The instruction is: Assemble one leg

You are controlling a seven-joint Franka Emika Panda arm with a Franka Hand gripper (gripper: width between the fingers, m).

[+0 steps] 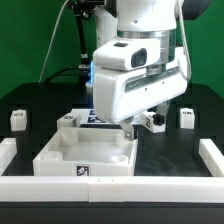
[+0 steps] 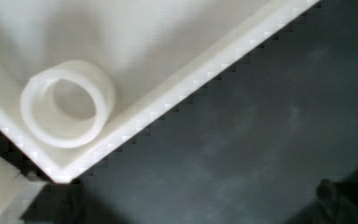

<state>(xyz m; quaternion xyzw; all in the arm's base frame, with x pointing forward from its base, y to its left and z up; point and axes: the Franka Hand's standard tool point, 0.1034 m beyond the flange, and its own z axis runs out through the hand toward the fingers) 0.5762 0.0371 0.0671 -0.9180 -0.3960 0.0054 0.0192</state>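
The black table bears the work, and the Panda arm leans low over the large white panel, with its gripper at the panel's far corner on the exterior view's right. The step in hand looks like reaching for the panel. The wrist view shows that the claw is released. The leg stands just beside the gripper, toward the exterior view's right, seemingly outside the fingers. The next move likely calls for lowering to the panel's far corner and gripping it there.
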